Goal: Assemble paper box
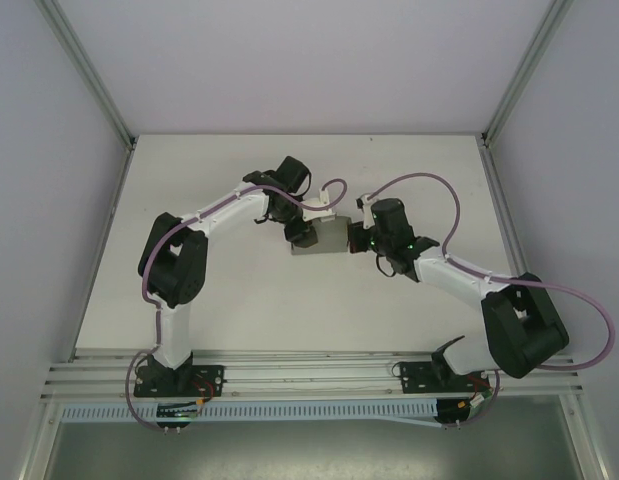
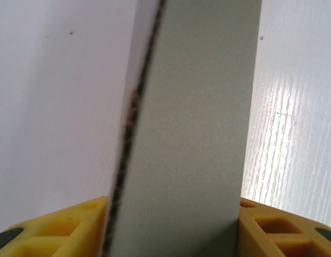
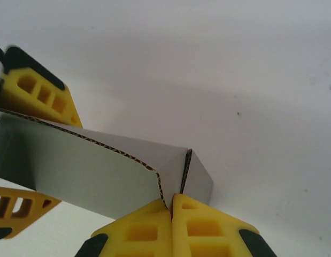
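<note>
Your left hand (image 1: 302,234) straddles the paper box (image 1: 329,240) at surface (image 1: 239,310) centre, half spread, fingers (image 2: 277,227) against both sides. Box's long axis runs across to your right hand (image 1: 356,240), pinched shut on its end wall.

**A:** What is cut off on the left wrist camera?

**B:** The thin grey paperboard box (image 2: 192,139) runs past the top and bottom edges, and its near edge is blurred. The left gripper (image 2: 173,233) has its yellow fingers cropped at the bottom. Whether they squeeze is unclear.

**A:** And overhead?

**B:** The right gripper (image 1: 352,239) covers the box's end, and its jaws are too small to read.
</note>
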Tool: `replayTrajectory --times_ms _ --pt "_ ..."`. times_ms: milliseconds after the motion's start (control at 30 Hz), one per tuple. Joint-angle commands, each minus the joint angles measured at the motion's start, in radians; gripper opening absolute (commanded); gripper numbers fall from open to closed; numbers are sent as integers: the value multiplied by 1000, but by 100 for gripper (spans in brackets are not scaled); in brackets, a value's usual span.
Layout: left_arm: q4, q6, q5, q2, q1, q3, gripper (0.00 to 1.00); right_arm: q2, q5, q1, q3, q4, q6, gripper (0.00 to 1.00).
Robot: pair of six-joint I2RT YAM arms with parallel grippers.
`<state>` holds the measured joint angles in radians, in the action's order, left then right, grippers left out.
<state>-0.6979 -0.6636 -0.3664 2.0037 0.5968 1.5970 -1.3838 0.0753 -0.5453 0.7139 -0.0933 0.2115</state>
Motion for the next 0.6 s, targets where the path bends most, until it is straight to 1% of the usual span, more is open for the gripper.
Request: replayTrajectory --times_ms 0,67,133,167,200,233,267,367,433,500,567 --pt "59 45 -34 -16 -3 8 54 -47 -85 -13 -93 217 57 0" --pt "56 54 -47 -28 -3 8 62 -50 -120 -28 -90 217 53 0" --pt "48 58 -61 -43 -3 6 67 -55 -142 -34 -84 222 58 0" --pt "46 58 -63 -50 -3 4 72 -56 -144 -35 -80 222 58 0" --pt "43 61 -66 -59 -3 0 81 -56 -149 -37 -74 227 61 0" --pt "40 61 -68 -69 -3 -3 96 -55 -160 -38 -63 235 69 0" --pt "41 60 -69 -80 -3 -7 98 -52 -166 -41 -54 246 75 0" --pt "48 67 -68 -111 -3 -24 99 -58 -193 -56 4 323 104 0" --pt "59 86 -50 -134 -3 -34 98 -71 -245 -79 50 386 117 0" --pt "78 106 -23 -159 -3 -47 99 -83 -275 -95 85 433 133 0" --pt "100 125 33 -183 -2 -71 98 -88 -287 -108 98 442 140 0"
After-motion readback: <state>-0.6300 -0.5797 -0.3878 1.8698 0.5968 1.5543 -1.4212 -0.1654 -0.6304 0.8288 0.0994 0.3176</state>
